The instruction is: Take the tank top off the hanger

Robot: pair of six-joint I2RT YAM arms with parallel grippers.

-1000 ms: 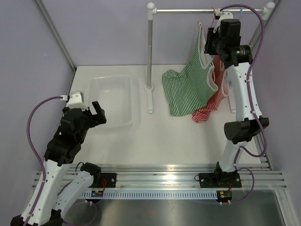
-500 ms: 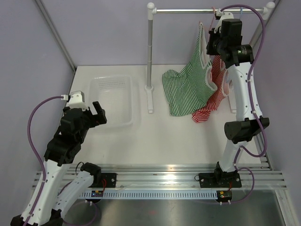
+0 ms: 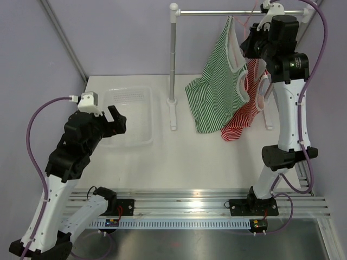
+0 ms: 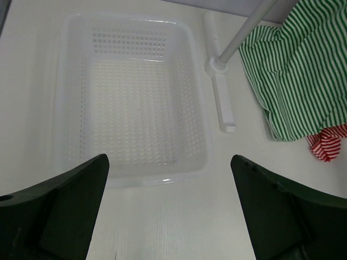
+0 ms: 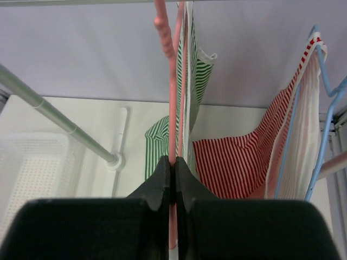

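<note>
Right end effector (image 5: 172, 163) pinched on pink hanger (image 5: 172, 108), 1 o'clock; green tank top (image 3: 217, 86) not off. Left end effector (image 4: 169, 162) open, empty; next should grab hem.

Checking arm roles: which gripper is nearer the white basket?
Left. The left gripper hovers open by the white basket, at its near edge; the right gripper is across the table, up at the rail, shut on the pink hanger.

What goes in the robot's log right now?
right gripper shut on pink hanger | green tank top on hanger | left gripper open
</note>
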